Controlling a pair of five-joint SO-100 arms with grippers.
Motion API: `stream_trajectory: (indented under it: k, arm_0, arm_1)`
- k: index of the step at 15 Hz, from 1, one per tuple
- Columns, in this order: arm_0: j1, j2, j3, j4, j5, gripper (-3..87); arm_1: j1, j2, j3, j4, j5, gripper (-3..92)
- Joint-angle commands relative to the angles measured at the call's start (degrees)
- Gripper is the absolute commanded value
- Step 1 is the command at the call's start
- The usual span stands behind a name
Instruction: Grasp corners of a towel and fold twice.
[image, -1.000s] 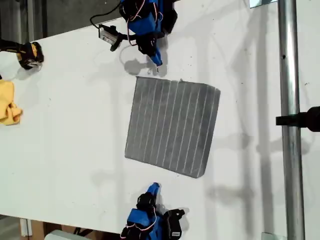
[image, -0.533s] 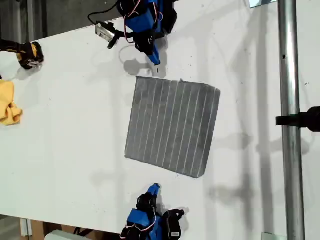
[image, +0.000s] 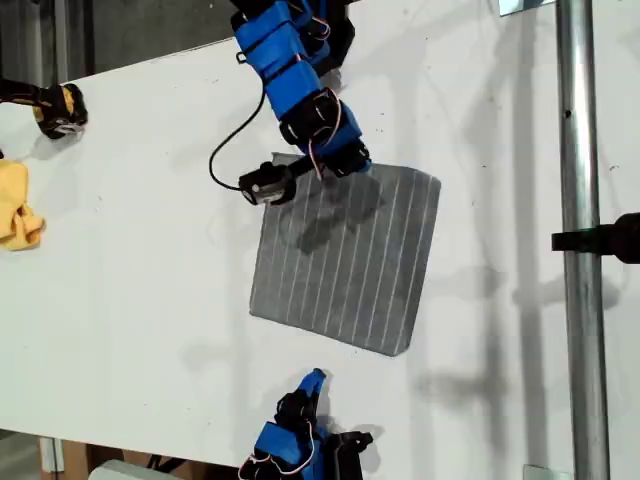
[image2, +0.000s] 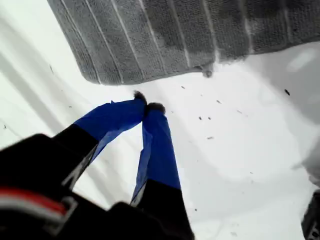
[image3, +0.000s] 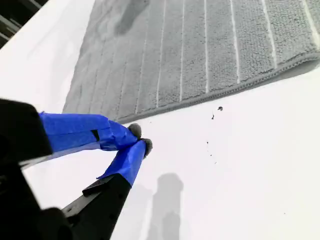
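Stripes run pale and thin across the towel (image: 345, 255), which lies flat and unfolded on the white table (image: 150, 300), near the middle of the exterior view. My first gripper (image2: 147, 106) has its blue-taped jaws pressed together on nothing, the tips hanging over bare table just beside the towel's edge, near one rounded corner (image2: 87, 72) and a small thread tag (image2: 206, 73) that sticks out from the hem. In the exterior view that arm reaches down from the top edge and throws a shadow onto the grey cloth. My second gripper (image3: 139, 139) is also pinched together and empty, its tips close to the opposite hem but apart from it; it shows at the exterior view's bottom. A yellow cloth (image: 18, 215) sits at the exterior view's left, well apart from the towel.
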Motion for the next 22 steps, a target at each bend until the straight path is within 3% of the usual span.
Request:
stream_trajectory:
  k: [1,4,8,10,13,18,22]
  arm_0:
    - [0.8,0.4,-1.2,-0.6,0.4,-1.5]
    - [1.3,0.4,-0.2,-0.8,0.4,-1.5]
    - [3.3,0.4,0.1,-0.3,-1.0,-1.5]
    - [3.2,0.4,0.4,-0.4,-0.7,-1.5]
    - [4.0,0.4,0.2,-1.0,-1.0,-1.5]
    - [6.2,0.4,0.8,-1.8,-2.4,-1.5]
    - [7.6,0.4,1.1,-1.8,-3.7,-1.5]
  arm_1:
    - [-2.9,-1.5,-8.3,0.9,-1.1,-0.2]
    - [-8.4,-5.1,-15.8,-3.3,2.7,-0.2]
    - [-14.9,-5.4,-12.7,-9.5,10.6,2.6]
    - [-15.2,-6.3,-12.7,-10.0,10.9,8.6]
    - [-13.8,-6.6,-12.6,-11.8,11.0,26.9]
    - [-10.4,-7.7,-2.5,-10.8,14.3,29.1]
    - [-10.2,-17.1,-0.7,-16.2,15.5,28.8]
